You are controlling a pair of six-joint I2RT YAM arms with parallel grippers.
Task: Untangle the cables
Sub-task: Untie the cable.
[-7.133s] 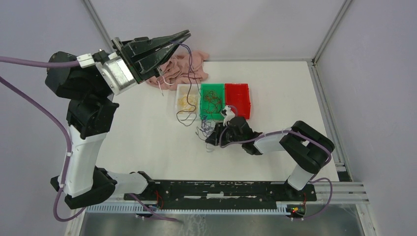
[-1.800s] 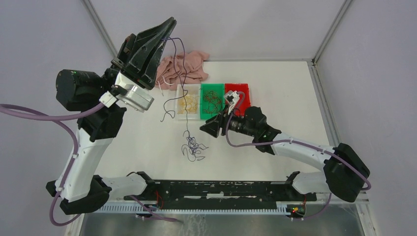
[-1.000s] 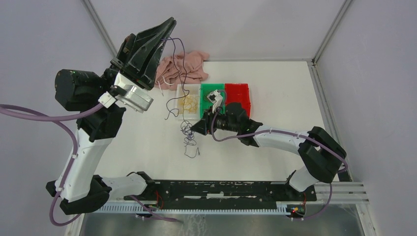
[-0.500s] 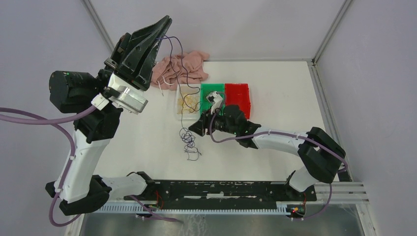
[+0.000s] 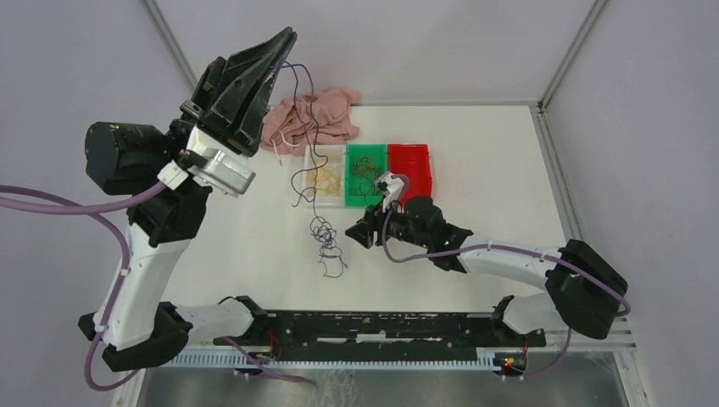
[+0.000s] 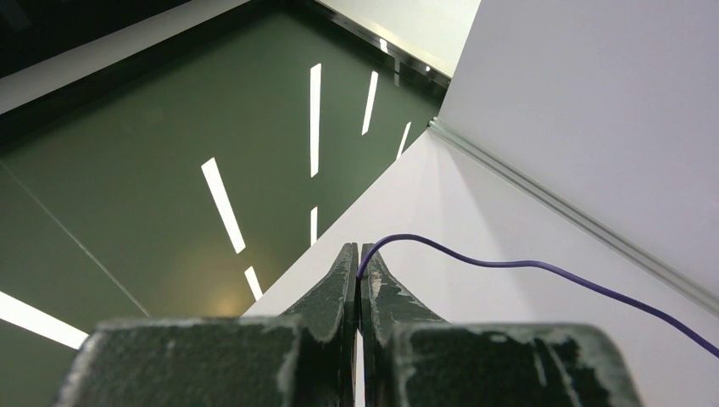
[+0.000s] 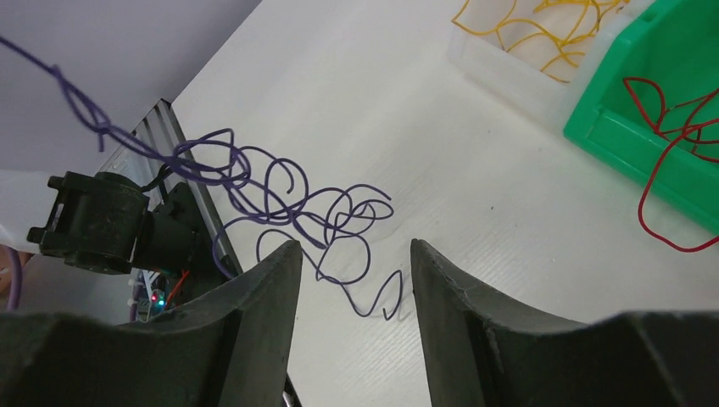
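A single purple cable [image 5: 326, 240] hangs from my left gripper [image 5: 282, 38], which is raised high at the back left and shut on the cable's upper end [image 6: 509, 264]. The left fingertips [image 6: 359, 252] are pressed together on it. The cable's lower part hangs over the table as a loose curly tangle [image 7: 288, 203]. My right gripper [image 5: 352, 233] is low over the table just right of that tangle. In the right wrist view it [image 7: 354, 254] stands open and empty, with the cable's free end hanging beyond the tips. Yellow cables [image 7: 526, 34] and red-brown cables [image 5: 366, 174] lie in bins.
Three bins stand in a row behind the tangle: a white one [image 5: 310, 197], a green one [image 5: 379, 153] and a red one [image 5: 420, 153]. A pink garment [image 5: 335, 106] with a white drawstring lies at the back. The black base rail [image 5: 381, 326] runs along the near edge.
My right gripper has opened wider and risen higher over the table. The left arm shifted slightly, still holding the cable.
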